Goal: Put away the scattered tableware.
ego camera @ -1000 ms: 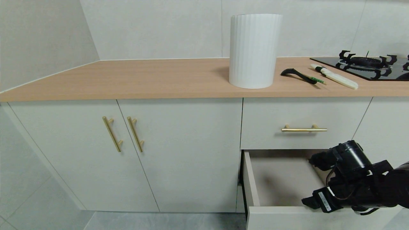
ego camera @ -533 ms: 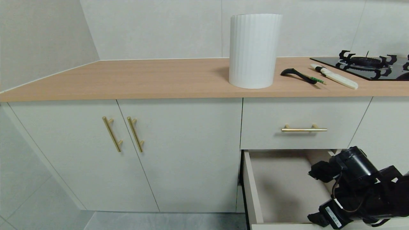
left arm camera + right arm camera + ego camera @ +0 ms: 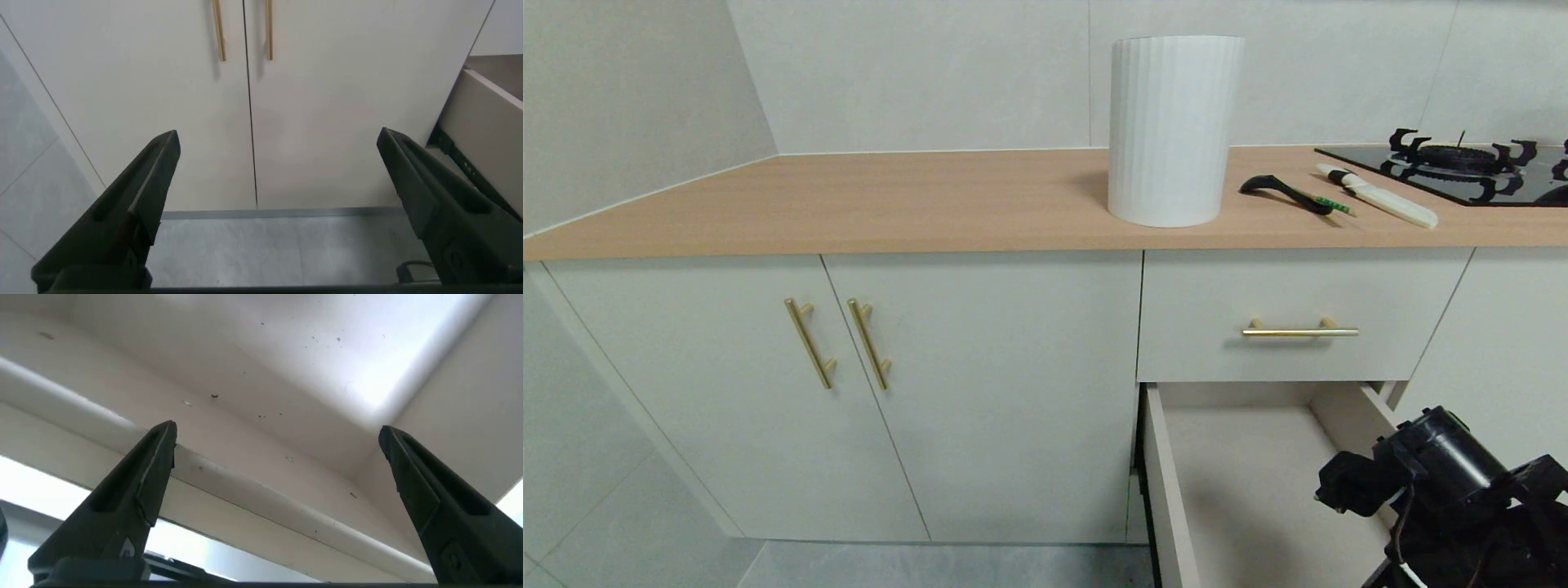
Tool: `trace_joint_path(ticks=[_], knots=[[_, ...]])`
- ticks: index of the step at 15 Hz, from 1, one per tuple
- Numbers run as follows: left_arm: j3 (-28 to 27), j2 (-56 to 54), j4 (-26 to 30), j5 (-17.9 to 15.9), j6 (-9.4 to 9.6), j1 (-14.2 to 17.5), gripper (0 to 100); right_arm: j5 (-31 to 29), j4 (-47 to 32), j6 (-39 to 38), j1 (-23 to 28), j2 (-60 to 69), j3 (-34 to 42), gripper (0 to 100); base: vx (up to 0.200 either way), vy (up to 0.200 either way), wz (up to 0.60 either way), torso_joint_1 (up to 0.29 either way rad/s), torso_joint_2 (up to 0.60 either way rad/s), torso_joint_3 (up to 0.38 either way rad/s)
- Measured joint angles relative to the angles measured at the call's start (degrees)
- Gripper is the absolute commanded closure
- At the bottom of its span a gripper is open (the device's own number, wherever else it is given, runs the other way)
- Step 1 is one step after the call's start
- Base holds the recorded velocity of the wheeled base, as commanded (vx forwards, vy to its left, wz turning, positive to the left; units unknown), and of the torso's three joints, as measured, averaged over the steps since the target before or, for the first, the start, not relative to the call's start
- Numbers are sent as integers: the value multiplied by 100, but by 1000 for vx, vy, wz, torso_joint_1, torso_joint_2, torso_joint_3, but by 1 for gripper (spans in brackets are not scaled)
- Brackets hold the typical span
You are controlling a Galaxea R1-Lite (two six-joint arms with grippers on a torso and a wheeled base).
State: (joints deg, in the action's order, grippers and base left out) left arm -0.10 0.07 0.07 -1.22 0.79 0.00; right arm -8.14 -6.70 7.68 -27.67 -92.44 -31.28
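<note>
Head view is showing us the scattered tableware lying on the wooden counter (image 3: 890,200) in the upper right of the frame. A black-handled utensil (image 3: 1282,191) is resting just right of a tall white ribbed container (image 3: 1172,131). A white knife (image 3: 1380,196) is lying just beside the utensil, slanting toward the black hob (image 3: 1462,167) at the right edge. We are seeing a small green piece (image 3: 1333,204) at the near end of the utensil, too small for us to name.

Below them, at the lower right of the frame, the lower drawer (image 3: 1168,482) is standing pulled out under a shut drawer with a gold handle (image 3: 1300,331). The right arm (image 3: 1445,482) is hanging at the drawer's right side, well below the tableware and apart from it.

Through the right wrist view, we are finding the right claw (image 3: 276,429) spread wide, with pale speckled panels (image 3: 270,359) meeting in a corner beyond its fingers.

Through the left wrist view, we are finding the left claw (image 3: 277,139) spread wide as well. It is facing the two cabinet doors (image 3: 343,98) with their gold handles (image 3: 218,33) and the grey floor (image 3: 270,245) beneath them. The open drawer's side (image 3: 490,106) is showing at the right edge of that frame.
</note>
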Motion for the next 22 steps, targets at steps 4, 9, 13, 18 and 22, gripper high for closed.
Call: trace_joint_path(ticks=[4,9,13,18,22], knots=[[0,0,0,0,-1,0,0,-9,20,85,-176,99,190,0,0,0,0,0,0,0],[0,0,-2,-1,-1,0,0,-39,33,162,-269,188,323,0,0,0,0,0,0,0],[0,0,0,0,-1,0,0,-74,35,123,-269,195,245,0,0,0,0,0,0,0],[0,0,-2,0,-1,0,0,-78,1159,-1285,63,156,-418,0,0,0,0,0,0,0],[0,0,-2,0,-1,0,0,-105,1866,-1514,334,104,-496,0,0,0,0,0,0,0]])
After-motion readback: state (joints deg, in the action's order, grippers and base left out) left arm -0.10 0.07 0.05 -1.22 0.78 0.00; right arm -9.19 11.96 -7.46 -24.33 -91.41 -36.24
